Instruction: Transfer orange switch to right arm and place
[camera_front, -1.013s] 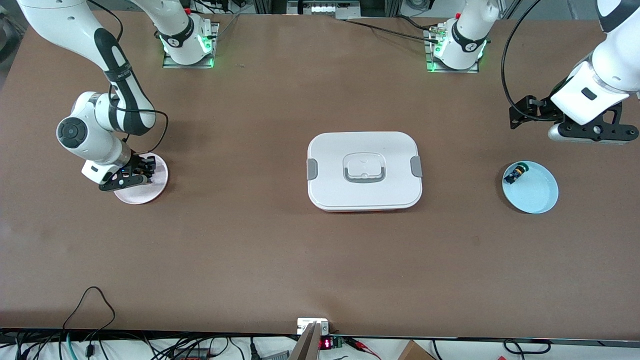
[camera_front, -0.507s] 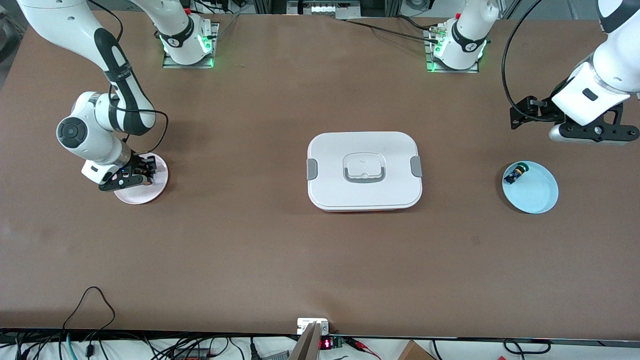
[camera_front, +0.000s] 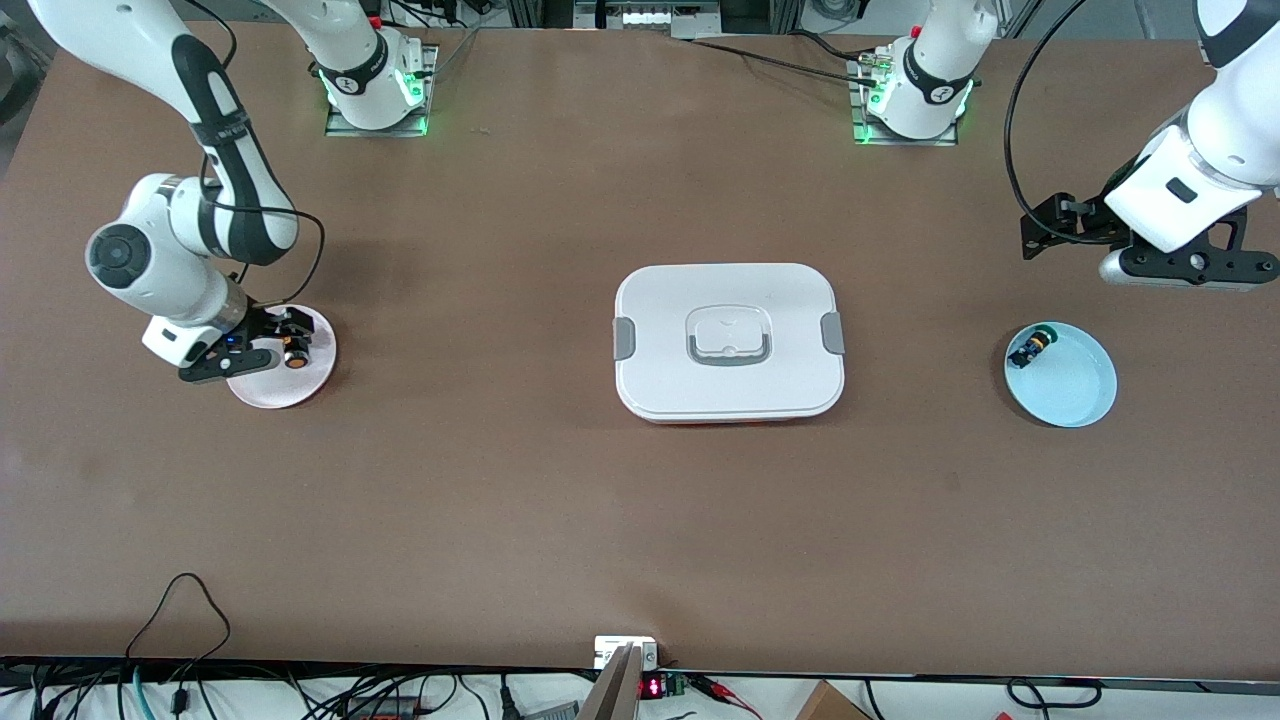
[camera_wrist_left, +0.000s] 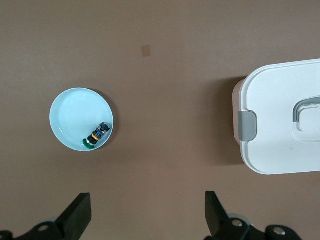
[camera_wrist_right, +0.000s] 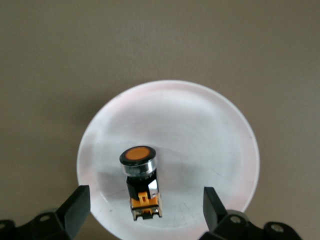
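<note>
Your orange switch (camera_front: 296, 352) lies on the pink plate (camera_front: 300, 385) at mid-left of the front view, toward the right arm's end of the bench (camera_front: 560, 500). In the right wrist view the switch (camera_wrist_right: 140, 180) sits on the pale plate (camera_wrist_right: 210, 135) with its orange cap pointing away from the pincer and its black body trailing back toward it. So its long axis runs roughly across the line between the two fingers, and the switch lies between them, lower down.

The right pincer (camera_front: 262, 340) is the nearer one by far. It hangs low over the plate's edge with its jaws spread wide, and it holds nothing. You can see both finger tips (camera_wrist_right: 75, 207) standing well apart on either side of the switch in the wrist view, neither touching it. The right arm comes down from the upper left of the front view, elbow bent, wrist tilted toward the plate.

By my reading the placing is done: the switch rests free on the plate. What you have left is a straight lift, and the risk is a finger catching the switch on the way up.

The left pincer (camera_front: 1180, 262) waits at the upper right of the front view, jaws wide and empty. Below it lies the blue plate (camera_front: 1075, 390) carrying the green switch (camera_front: 1032, 347). The white box (camera_front: 729, 342) sits shut at mid-bench, well apart from both plates.
</note>
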